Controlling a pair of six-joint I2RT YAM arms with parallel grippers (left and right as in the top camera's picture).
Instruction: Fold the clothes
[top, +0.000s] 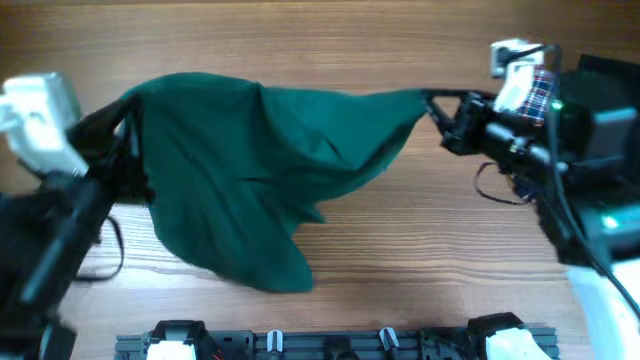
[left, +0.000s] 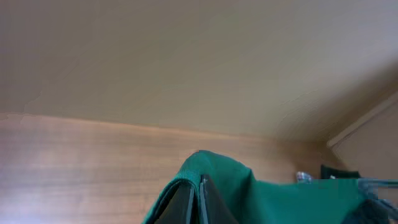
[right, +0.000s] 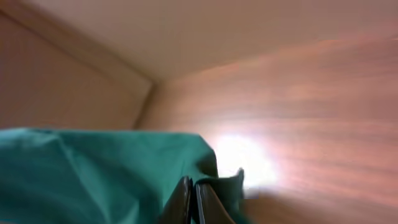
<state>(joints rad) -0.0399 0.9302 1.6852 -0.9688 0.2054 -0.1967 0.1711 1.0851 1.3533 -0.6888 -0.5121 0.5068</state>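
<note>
Overhead: a large teal-green garment spans the wooden tabletop between the two hands, with its lower part trailing towards the front edge. The left hand grips the garment's left corner. The right hand grips its right corner.

Left wrist: the fingers are pressed together on a raised fold of green fabric.

Right wrist: the fingers are pinched tight on the garment's edge, above the wood.
</note>
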